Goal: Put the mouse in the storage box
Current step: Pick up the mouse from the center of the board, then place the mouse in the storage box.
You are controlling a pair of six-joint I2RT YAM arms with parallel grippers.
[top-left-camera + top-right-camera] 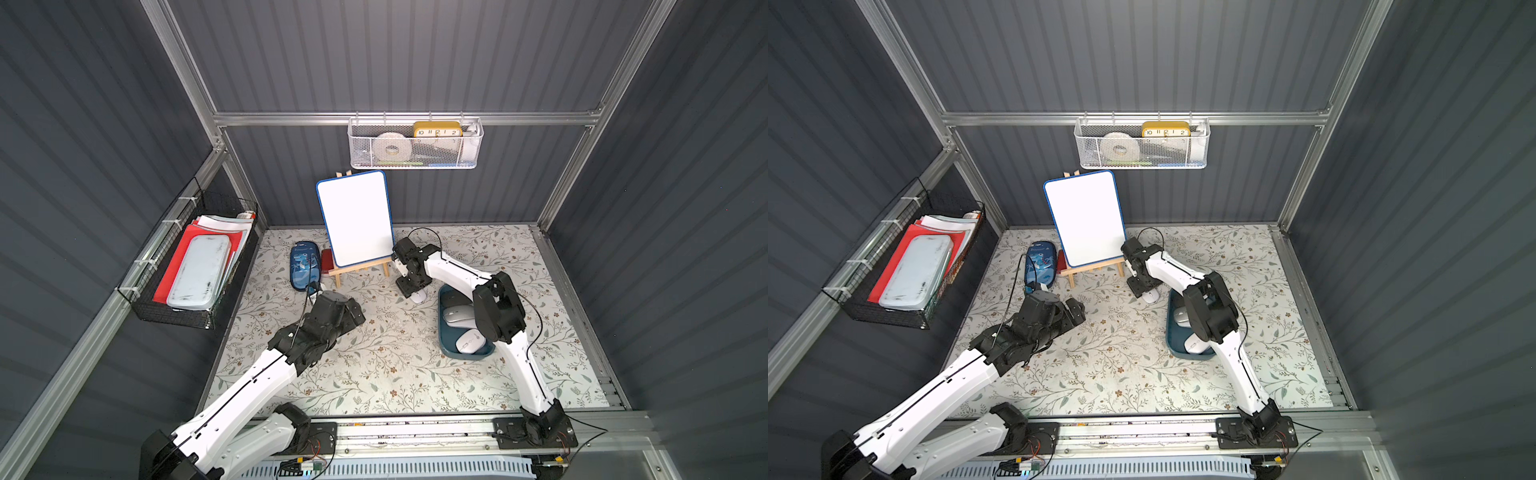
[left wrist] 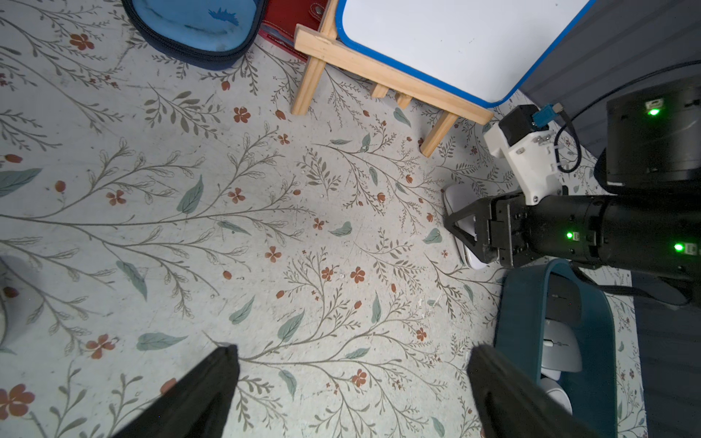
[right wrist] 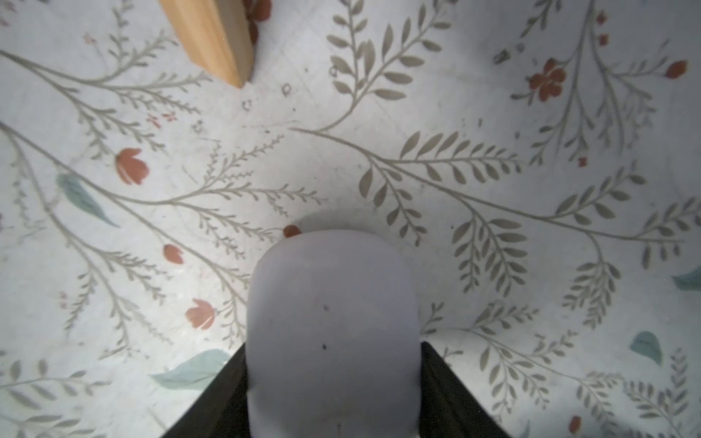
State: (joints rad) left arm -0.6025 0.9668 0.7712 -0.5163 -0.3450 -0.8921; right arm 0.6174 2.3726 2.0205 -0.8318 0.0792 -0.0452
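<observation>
The mouse (image 3: pixel 333 303), small and white, is lying on the flowered tabletop (image 1: pixel 374 365) just beside the far end of the storage box (image 1: pixel 445 347), outside its rim. The right gripper (image 3: pixel 333 352) is standing directly over it. Its two black fingers (image 3: pixel 220 398) are pressing against the mouse's opposite flanks, so this is looking like a grip, though the mouse is not yet lifted. The left gripper (image 2: pixel 351 375) is hanging well away from the box, jaws spread wide and holding nothing. The mouse is probably going to handle as a light, stiff plastic shell whose smooth, domed back is offering little friction. Taking it low across the straighter sides, near its middle, is seeming the safest hold, since a pinch higher on the curve is likely to squirt it out. Inside the box a silver mouse (image 1: pixel 458 314) and a second white mouse (image 1: pixel 470 341) are already sitting.
</observation>
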